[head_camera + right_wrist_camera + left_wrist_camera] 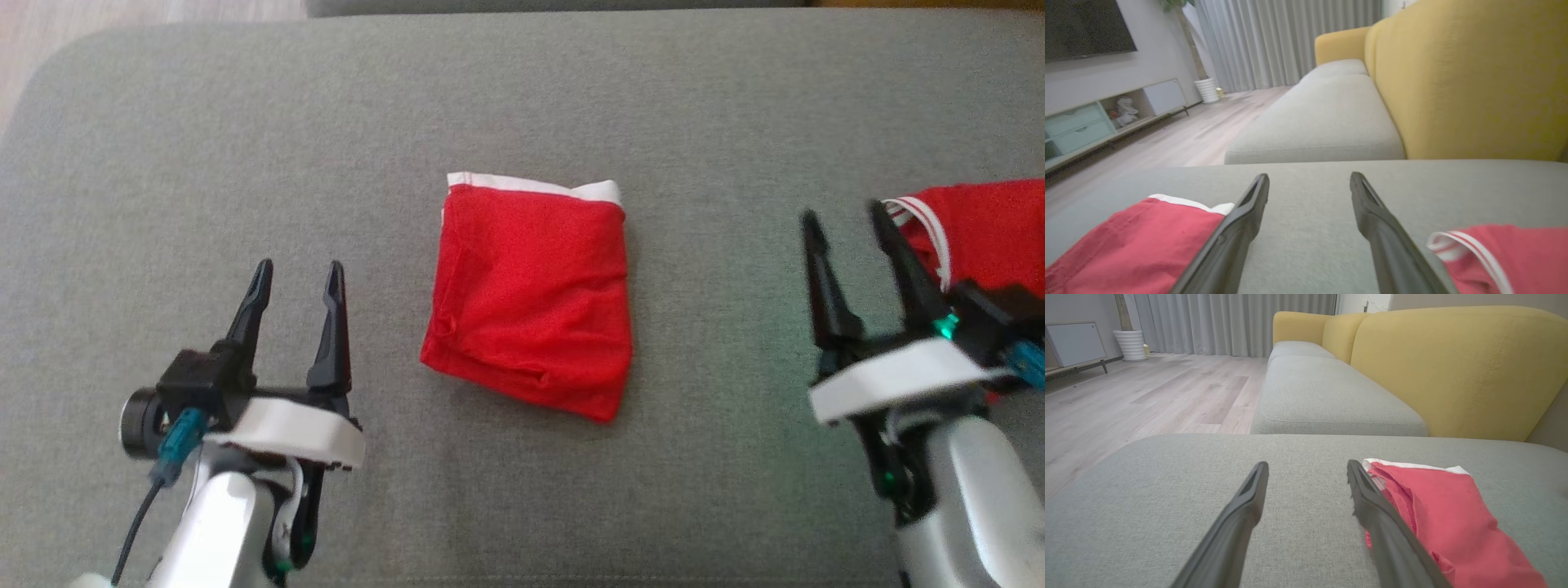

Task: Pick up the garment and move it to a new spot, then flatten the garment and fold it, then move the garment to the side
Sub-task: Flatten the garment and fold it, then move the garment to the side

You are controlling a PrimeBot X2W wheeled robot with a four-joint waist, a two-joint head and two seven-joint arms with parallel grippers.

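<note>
Head view: the folded garment (529,298) lies mid-frame on the cushion (245,122), with a second garment (988,233) at the right edge. The left gripper (299,267), lower left, and the right gripper (842,211), lower right, stand spread, holding nothing.

Left tool (299,267): two long black tapered fingers, white curved wrist plate (290,430), silver forearm (220,523). Black round camera (139,423), teal connector (181,437), black cable (135,523) on its side. Right tool (842,212): same build, green LED (947,327) lit.

Left gripper (299,267), right gripper (842,211): fingers spread wide, pointing forward.
</note>
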